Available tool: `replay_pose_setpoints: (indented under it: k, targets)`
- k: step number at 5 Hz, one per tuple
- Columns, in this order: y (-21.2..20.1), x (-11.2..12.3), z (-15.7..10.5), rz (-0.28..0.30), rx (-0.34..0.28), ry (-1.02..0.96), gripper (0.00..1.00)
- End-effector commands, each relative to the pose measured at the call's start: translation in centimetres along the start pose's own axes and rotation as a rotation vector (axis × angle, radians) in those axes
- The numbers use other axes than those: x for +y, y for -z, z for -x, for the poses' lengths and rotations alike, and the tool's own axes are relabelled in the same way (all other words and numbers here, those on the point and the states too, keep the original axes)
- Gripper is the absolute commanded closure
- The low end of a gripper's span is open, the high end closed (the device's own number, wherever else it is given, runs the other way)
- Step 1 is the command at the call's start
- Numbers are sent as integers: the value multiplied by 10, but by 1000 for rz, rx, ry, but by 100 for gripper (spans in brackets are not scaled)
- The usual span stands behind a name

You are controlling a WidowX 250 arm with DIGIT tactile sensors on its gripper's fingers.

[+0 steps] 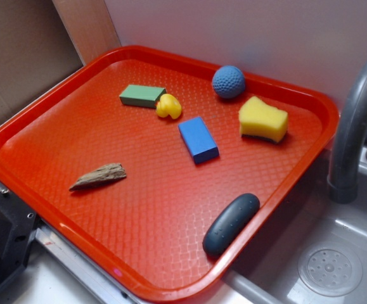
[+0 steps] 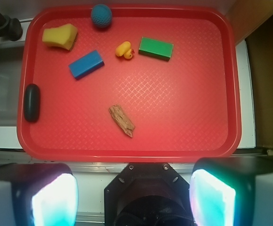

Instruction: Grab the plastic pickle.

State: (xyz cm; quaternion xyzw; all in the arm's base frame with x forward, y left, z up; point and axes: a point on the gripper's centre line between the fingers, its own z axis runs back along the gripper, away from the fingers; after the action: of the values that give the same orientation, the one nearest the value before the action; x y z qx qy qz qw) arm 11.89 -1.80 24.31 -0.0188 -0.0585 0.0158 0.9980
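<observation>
A red tray (image 1: 56, 136) is seen beside a sink (image 1: 335, 253); the pickle (image 1: 231, 224) is lodged against the tray's sink-side rim, untouched. The gripper (image 2: 132, 193) is held wide, clear of the tray.

Black wrist mount (image 2: 148, 195), two screws, glowing teal-white pads (image 2: 210, 197)

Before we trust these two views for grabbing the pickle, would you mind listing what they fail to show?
- Gripper: absent from the exterior view; in the wrist view its fingers are blurred and cut off by the bottom edge.
- Plastic pickle: its underside is hidden in both views, so whether it leans on the red tray's rim is unclear.
- Faucet: cut off by the right edge in the exterior view.
</observation>
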Motion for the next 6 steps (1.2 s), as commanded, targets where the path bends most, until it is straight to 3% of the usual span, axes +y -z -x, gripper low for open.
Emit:
replay_pose_setpoints:
  k: [1,2,3,4,5,6]
  targets:
    - [0,0,0,0,0,0,0]
    - [47,-48,10,176,-11,104,0]
    - [65,-106,-5,381,-102,21,0]
    - [106,-155,-21,345,-103,60,0]
    - [132,-165,-37,267,-121,118,0]
    - [132,-165,-37,267,-121,118,0]
